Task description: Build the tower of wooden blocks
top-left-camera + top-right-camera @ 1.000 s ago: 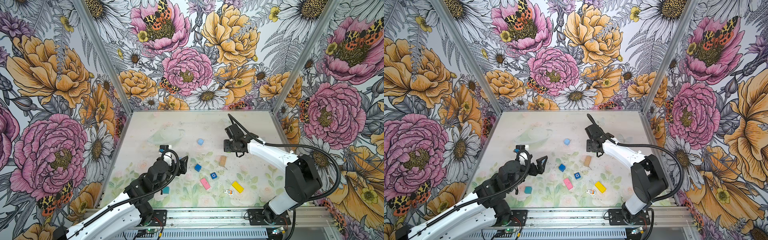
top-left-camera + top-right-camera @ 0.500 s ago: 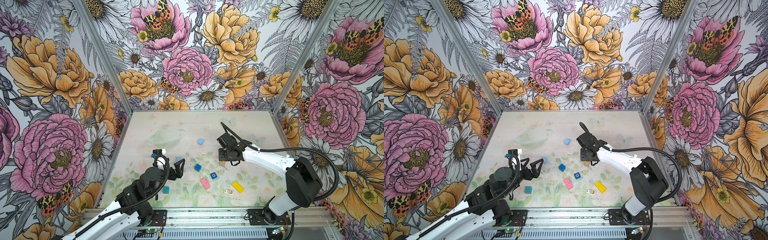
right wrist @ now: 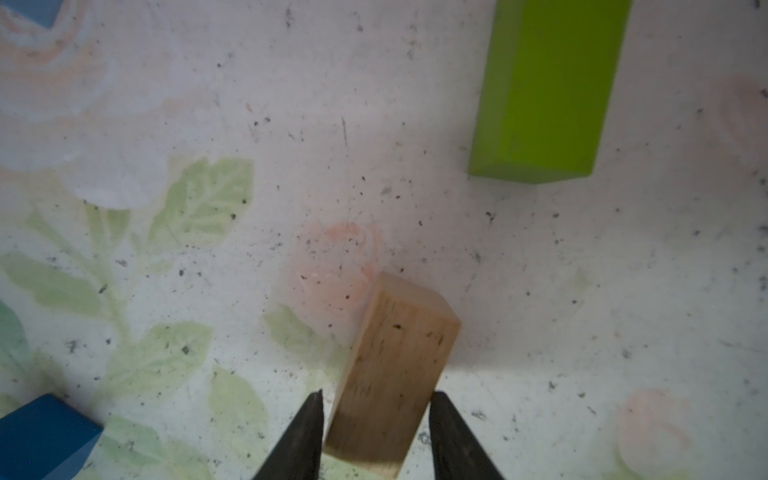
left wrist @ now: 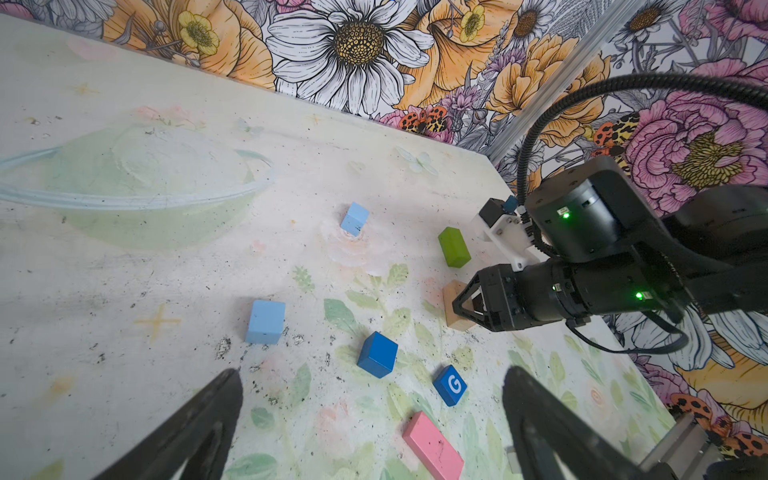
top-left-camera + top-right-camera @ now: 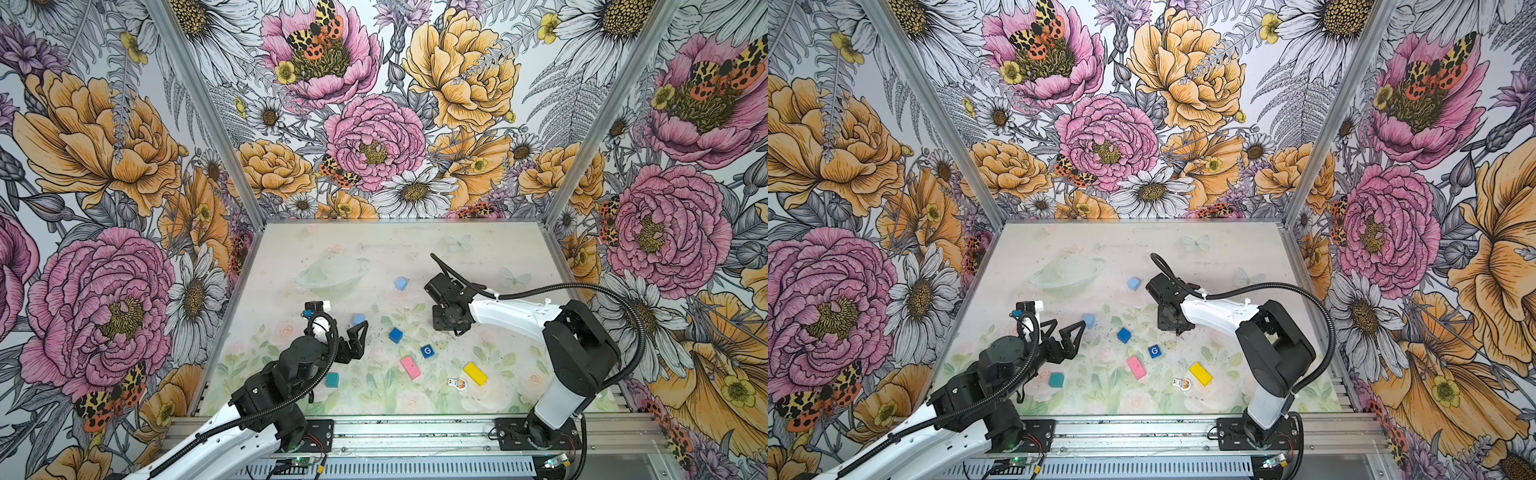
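The wood blocks lie singly on the table, and no tower is in view. My right gripper (image 3: 376, 394) is low over the plain wood block (image 3: 399, 340), which lies askew between its jaws. One finger touches the block and the other is a sliver off. The green block (image 3: 544, 87) lies just beyond. My left gripper (image 5: 1065, 326) hovers wide open and empty, near a light blue cube (image 5: 358, 319). In front of it sit the dark blue cube (image 4: 377, 354), the G cube (image 4: 450, 384) and the pink block (image 4: 432, 449). In both top views the right arm hides the wood and green blocks.
Another light blue cube (image 5: 401, 284) stands further back. A teal cube (image 5: 332, 379) sits front left and a yellow block (image 5: 475, 373) front right. A flat cartoon figure piece (image 5: 457, 383) lies beside the yellow block. Flowered walls enclose three sides.
My right gripper came forward and down onto the plain wood block while its jaws narrowed. My left arm drew back toward the front left, still wide open.
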`<move>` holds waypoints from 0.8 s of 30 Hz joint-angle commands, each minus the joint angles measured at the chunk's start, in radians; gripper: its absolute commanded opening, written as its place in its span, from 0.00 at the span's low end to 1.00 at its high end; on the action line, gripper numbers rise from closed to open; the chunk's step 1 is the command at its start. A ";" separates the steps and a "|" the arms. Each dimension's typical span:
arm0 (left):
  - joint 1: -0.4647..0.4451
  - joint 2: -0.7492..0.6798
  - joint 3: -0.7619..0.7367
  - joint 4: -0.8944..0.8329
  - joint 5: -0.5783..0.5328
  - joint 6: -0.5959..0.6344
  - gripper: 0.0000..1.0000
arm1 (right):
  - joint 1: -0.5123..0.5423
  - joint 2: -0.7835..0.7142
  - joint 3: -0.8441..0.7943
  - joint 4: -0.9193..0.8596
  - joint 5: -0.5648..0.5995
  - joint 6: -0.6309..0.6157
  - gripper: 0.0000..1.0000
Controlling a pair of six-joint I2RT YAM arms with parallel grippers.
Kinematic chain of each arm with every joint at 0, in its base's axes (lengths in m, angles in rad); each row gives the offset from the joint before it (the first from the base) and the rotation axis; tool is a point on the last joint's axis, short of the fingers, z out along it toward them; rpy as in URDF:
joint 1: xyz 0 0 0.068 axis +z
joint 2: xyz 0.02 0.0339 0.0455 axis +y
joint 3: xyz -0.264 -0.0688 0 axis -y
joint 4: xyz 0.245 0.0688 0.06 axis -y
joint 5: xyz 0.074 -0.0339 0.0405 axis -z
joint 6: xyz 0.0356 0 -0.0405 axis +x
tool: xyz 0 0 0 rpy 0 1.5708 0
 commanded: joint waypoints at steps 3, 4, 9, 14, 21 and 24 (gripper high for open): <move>-0.002 0.028 -0.001 0.006 -0.014 0.013 0.99 | 0.006 0.047 0.031 0.000 0.023 0.004 0.37; -0.001 0.034 -0.001 0.010 -0.013 0.015 0.99 | 0.005 0.056 0.038 0.000 0.022 0.000 0.34; 0.006 0.058 0.002 0.025 -0.012 0.023 0.99 | -0.003 0.078 0.073 -0.002 0.030 -0.027 0.23; 0.017 0.079 0.007 0.034 -0.010 0.029 0.99 | -0.039 0.089 0.108 -0.002 0.031 -0.060 0.20; 0.035 0.109 0.016 0.049 -0.011 0.037 0.99 | -0.104 0.117 0.169 -0.002 0.024 -0.108 0.20; 0.042 0.123 0.019 0.059 -0.010 0.039 0.99 | -0.126 0.130 0.201 -0.002 0.019 -0.126 0.20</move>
